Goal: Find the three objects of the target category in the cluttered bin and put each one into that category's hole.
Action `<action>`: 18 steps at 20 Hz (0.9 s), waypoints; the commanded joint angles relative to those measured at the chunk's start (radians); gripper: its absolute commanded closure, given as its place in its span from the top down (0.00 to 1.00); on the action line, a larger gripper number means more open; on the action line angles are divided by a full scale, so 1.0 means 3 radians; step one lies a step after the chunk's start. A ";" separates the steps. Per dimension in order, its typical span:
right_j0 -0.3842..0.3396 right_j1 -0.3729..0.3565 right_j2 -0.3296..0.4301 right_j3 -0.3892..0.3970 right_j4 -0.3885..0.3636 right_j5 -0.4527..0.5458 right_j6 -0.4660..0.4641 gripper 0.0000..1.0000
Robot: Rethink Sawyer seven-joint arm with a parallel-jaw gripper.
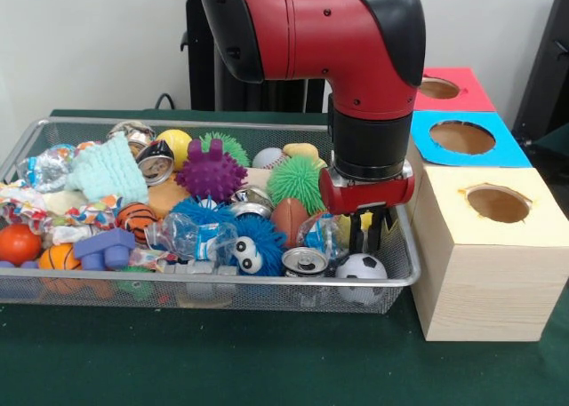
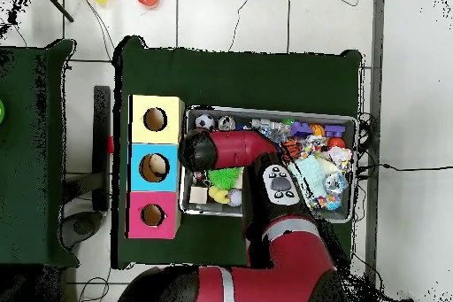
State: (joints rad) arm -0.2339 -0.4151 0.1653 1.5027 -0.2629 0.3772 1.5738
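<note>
A green-covered table [image 1: 267,362] carries a wire mesh bin [image 1: 222,290] heaped with toys, and just beside the bin's end stand three boxes in a row, each with a round hole on top: a pale yellow box [image 1: 484,255], a blue box [image 1: 462,139] and a red box [image 1: 449,88]. The red and black arm [image 1: 338,42] comes down over the end of the bin next to the boxes, and its gripper [image 1: 373,233] hangs low among the clutter with its dark fingers [image 1: 357,237] a narrow way apart; something yellow can be seen between them, though I cannot tell for sure. Which category is sought does not show. Directly below the gripper, close under the fingertips, lies a small soccer ball [image 1: 362,268], and just beside that an open drink can [image 1: 305,262]. Farther along sit a purple spiky ball [image 1: 212,173], a green spiky ball [image 1: 296,180], a blue fuzzy toy with eyes [image 1: 253,246] and an orange basketball [image 1: 135,219].
</note>
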 commanded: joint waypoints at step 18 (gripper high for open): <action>-0.0138 -0.0708 0.0239 0.0430 0.0048 0.0987 -0.0180 0.00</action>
State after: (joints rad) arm -0.2362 -0.5183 0.1668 1.5486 -0.2635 0.4558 1.5740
